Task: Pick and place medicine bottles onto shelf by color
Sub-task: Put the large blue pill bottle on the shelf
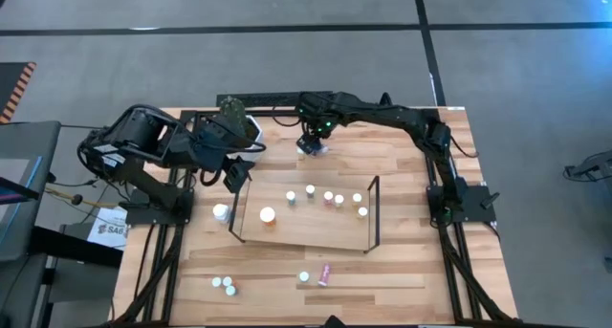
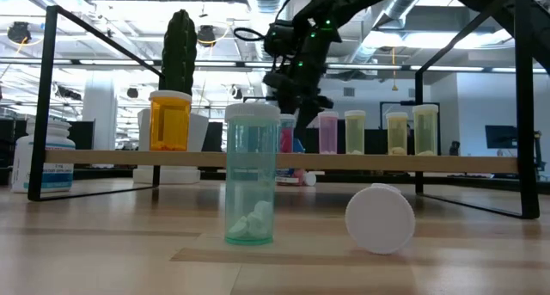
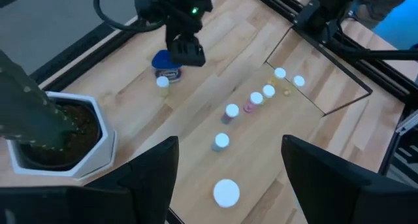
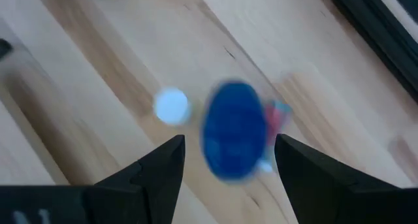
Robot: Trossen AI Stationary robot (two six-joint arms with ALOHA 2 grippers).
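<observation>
While our right tool (image 4: pixel 225 155) hangs open, the large blue-capped medicine bottle (image 4: pixel 235 131) sits directly below it; our left tool (image 3: pixel 228 165) waits, fingers apart.

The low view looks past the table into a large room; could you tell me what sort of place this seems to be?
Probably an open-plan lab or industrial workspace. Exposed ducts and strip lights run across the ceiling, desks with monitors stand in the background, and the bare grey floor is marked with dark lines.

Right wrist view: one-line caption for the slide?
Right hand, fingers open, hovers directly above the blue-capped bottle, a small white-capped bottle beside it on the wooden table.
</observation>
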